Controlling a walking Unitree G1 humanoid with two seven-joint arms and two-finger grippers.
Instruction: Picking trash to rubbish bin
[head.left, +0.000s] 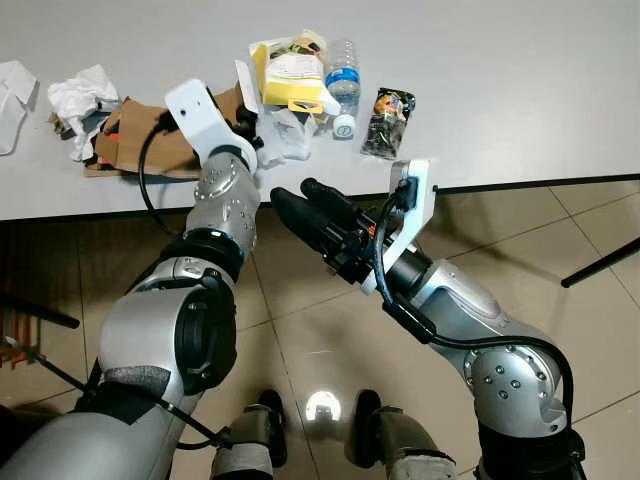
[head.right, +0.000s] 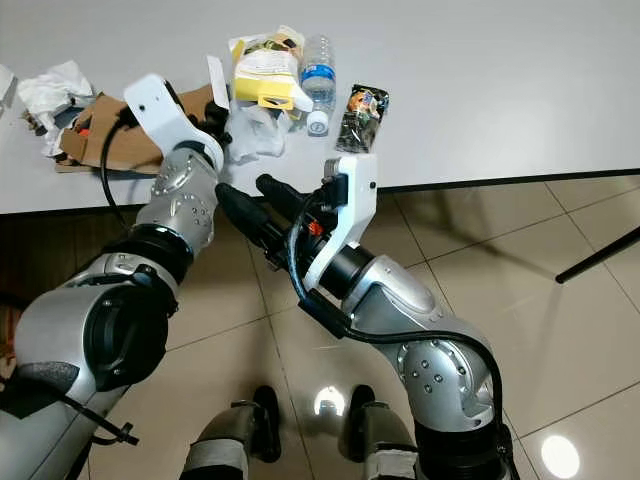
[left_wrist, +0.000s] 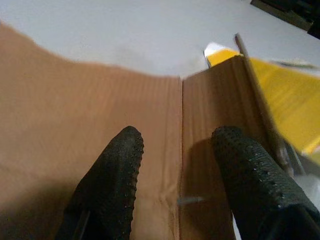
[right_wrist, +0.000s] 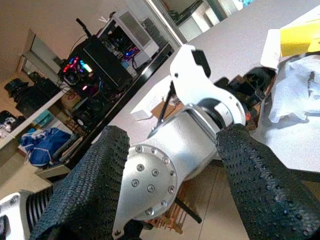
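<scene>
A flat brown cardboard piece (head.left: 150, 145) lies on the white table (head.left: 520, 90) among other trash: a yellow package (head.left: 292, 75), a plastic bottle (head.left: 343, 85), a dark snack wrapper (head.left: 387, 122) and crumpled white tissue (head.left: 85, 95). My left gripper (left_wrist: 177, 145) is over the cardboard's right end, beside the yellow package (left_wrist: 285, 100). It is open, its fingertips (left_wrist: 125, 150) close above the brown surface, one on each side of a crease. My right gripper (head.left: 300, 195) hangs open below the table's front edge, pointing at my left forearm (right_wrist: 170, 145), with nothing in it.
Crumpled white plastic (head.left: 290, 130) lies between the cardboard and the bottle. The table's front edge (head.left: 520, 183) runs just past my right wrist. A black slanted leg (head.left: 600, 262) crosses the tiled floor at the right, and a dark bar (head.left: 35, 312) at the left.
</scene>
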